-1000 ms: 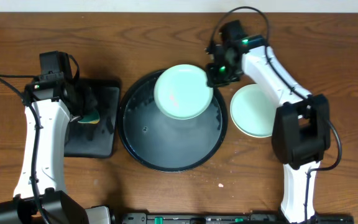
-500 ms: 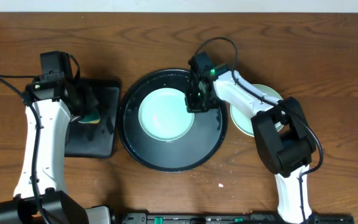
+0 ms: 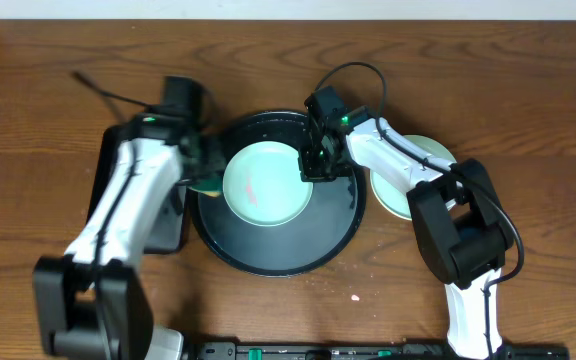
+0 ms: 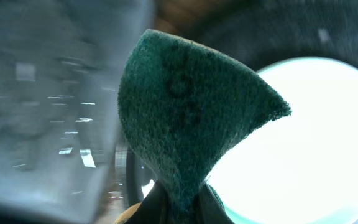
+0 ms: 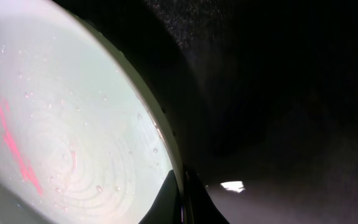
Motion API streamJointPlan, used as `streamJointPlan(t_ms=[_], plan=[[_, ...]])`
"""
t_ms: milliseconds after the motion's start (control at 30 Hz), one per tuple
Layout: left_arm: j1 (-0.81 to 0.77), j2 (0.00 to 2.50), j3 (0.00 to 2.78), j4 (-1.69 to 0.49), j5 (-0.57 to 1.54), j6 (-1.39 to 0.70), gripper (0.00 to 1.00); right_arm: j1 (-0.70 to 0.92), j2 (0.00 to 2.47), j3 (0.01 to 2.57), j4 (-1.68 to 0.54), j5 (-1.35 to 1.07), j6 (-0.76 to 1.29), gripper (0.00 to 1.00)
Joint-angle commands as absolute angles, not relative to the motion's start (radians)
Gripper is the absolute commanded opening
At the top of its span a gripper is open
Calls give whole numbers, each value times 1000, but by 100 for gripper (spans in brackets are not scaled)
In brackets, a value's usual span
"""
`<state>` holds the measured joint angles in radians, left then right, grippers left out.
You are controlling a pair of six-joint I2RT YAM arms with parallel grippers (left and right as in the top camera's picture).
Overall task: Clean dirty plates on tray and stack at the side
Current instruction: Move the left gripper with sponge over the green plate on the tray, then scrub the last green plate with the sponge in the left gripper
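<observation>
A mint-green plate (image 3: 266, 184) with a red smear lies in the large round black tray (image 3: 278, 250). My right gripper (image 3: 316, 166) is shut on that plate's right rim; the right wrist view shows the fingers (image 5: 181, 202) pinching the edge of the plate (image 5: 55, 124). My left gripper (image 3: 203, 175) is shut on a dark green sponge (image 4: 188, 118) and hovers at the plate's left edge, over the tray rim. The bright plate (image 4: 303, 137) shows behind the sponge. Another mint-green plate (image 3: 408, 180) lies on the table right of the tray, partly under the right arm.
A smaller rectangular black tray (image 3: 158, 225) sits left of the round tray, mostly under the left arm. Small crumbs lie on the wooden table near the front (image 3: 355, 296).
My left arm has swung from the rectangular tray rightward to the plate's left edge, carrying the sponge. My right gripper brought the plate down into the tray, where it now rests.
</observation>
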<state>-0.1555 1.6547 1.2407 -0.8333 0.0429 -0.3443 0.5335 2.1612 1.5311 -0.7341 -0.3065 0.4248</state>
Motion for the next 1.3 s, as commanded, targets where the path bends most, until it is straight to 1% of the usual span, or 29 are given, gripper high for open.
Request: streamJointPlan(t_ms=[0, 100, 200, 333, 500, 567, 600, 667, 733, 833, 900, 967, 1100, 1167, 1267], plan=[[-224, 1731, 1258, -813, 106, -357, 7, 550, 2167, 1506, -736, -295, 440, 1], [-265, 1786, 1258, -789, 109, -364, 7, 550, 2167, 1506, -736, -296, 440, 1], [-292, 1844, 1258, -774, 109, -418, 7, 550, 2167, 1506, -736, -296, 440, 1], [-305, 1905, 1258, -772, 115, -484, 7, 550, 2167, 1506, -736, -295, 440, 1], [-314, 1948, 1257, -772, 167, -484, 8, 550, 2167, 1506, -733, -296, 436, 1], [-319, 1949, 1256, -767, 219, -450, 7, 550, 2167, 1506, -733, -296, 436, 1], [-321, 1949, 1256, -752, 273, -395, 7, 550, 2167, 1506, -733, -296, 437, 1], [-325, 1949, 1256, -716, 443, -242, 8, 550, 2167, 1506, -733, -296, 433, 1], [-325, 1949, 1256, -689, 578, -149, 7, 550, 2167, 1506, -733, -296, 433, 1], [-325, 1949, 1256, -651, 588, -148, 8, 550, 2167, 1506, -732, -296, 433, 1], [-324, 1949, 1256, -623, 519, -213, 8, 550, 2167, 1506, -732, -296, 432, 1], [-323, 1949, 1256, -611, 348, -346, 8, 550, 2167, 1506, -733, -295, 432, 1], [-308, 1947, 1258, -643, -68, -612, 7, 550, 2167, 1506, -732, -295, 432, 1], [-292, 1946, 1258, -645, -144, -649, 7, 550, 2167, 1506, -733, -295, 432, 1], [-276, 1946, 1258, -662, -152, -649, 7, 550, 2167, 1506, -733, -292, 432, 1]])
